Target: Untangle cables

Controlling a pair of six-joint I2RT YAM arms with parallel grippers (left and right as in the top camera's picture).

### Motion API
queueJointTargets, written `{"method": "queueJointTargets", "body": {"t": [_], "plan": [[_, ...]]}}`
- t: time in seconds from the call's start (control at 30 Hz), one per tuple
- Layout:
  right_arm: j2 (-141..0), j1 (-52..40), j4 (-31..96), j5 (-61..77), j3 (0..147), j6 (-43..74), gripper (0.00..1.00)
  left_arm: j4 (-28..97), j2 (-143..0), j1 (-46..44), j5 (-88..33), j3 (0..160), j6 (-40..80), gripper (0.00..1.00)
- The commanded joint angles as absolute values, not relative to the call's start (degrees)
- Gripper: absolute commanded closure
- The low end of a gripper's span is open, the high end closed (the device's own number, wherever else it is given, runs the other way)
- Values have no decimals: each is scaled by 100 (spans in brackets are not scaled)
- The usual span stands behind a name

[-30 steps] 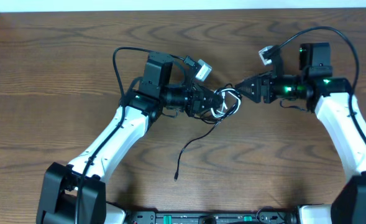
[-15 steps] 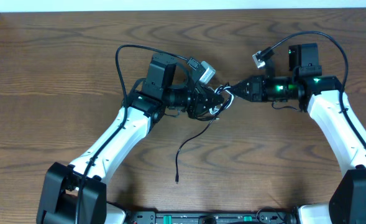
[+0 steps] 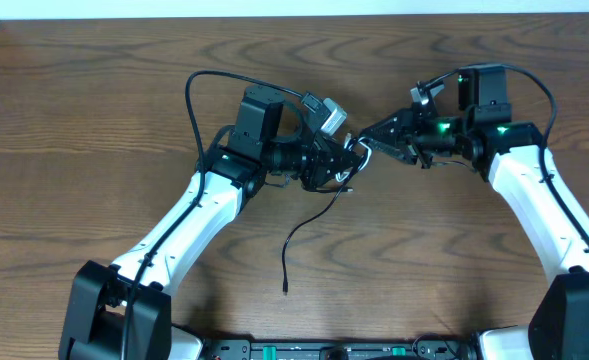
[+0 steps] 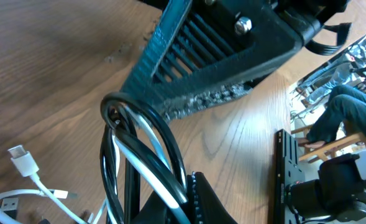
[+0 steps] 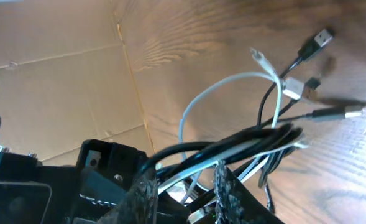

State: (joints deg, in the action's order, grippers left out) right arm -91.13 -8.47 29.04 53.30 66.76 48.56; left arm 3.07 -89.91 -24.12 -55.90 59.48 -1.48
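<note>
The cables (image 3: 355, 160), one black and one white, form a small coil between my two grippers above the table's middle. My left gripper (image 3: 345, 162) is shut on the coil; in the left wrist view the cables (image 4: 142, 143) rise as a loop out of its jaws (image 4: 170, 202). My right gripper (image 3: 371, 136) is open, with one of its fingers (image 4: 220, 62) hooked through the top of the loop. In the right wrist view the strands (image 5: 245, 140) run across the gap between its fingers (image 5: 186, 180). A loose black tail (image 3: 299, 235) trails down onto the table.
The plug ends (image 5: 319, 40) hang free beside the coil. The left arm's thick black wire (image 3: 199, 90) arcs behind it. A cardboard wall (image 5: 58, 37) stands at the table's left edge. The robot base (image 3: 324, 350) is at the front.
My right gripper has moved slightly left and tilted, with a finger now at the coil's loop. My left gripper has kept holding the coil, almost still.
</note>
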Motion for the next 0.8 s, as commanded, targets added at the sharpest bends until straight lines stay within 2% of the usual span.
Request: {"method": "queueJointTargets", "body": {"t": [0.0,0.23,0.37,0.5,0.77], "plan": [[-9142,-1074,2917,5135,6667,5229,74,294,-8980,-2425,-5581,6023,-287,93],[-9142,-1315,2915,4735,6667,5443,78,292,-8980,-2425,-5583,6020,-390,92],[-9142,-1446,2915,4093,6667,5446,90,292,-8980,-2425,-5583,6023,-390,92],[-9142,-1568,2915,3741,6667,5489,98,292,-8980,-2425,-5583,6023,-390,93],[-9142,-1623,3544,2821,6643,5457,99,252,-8980,-2418,-5581,6023,-386,92]]}}
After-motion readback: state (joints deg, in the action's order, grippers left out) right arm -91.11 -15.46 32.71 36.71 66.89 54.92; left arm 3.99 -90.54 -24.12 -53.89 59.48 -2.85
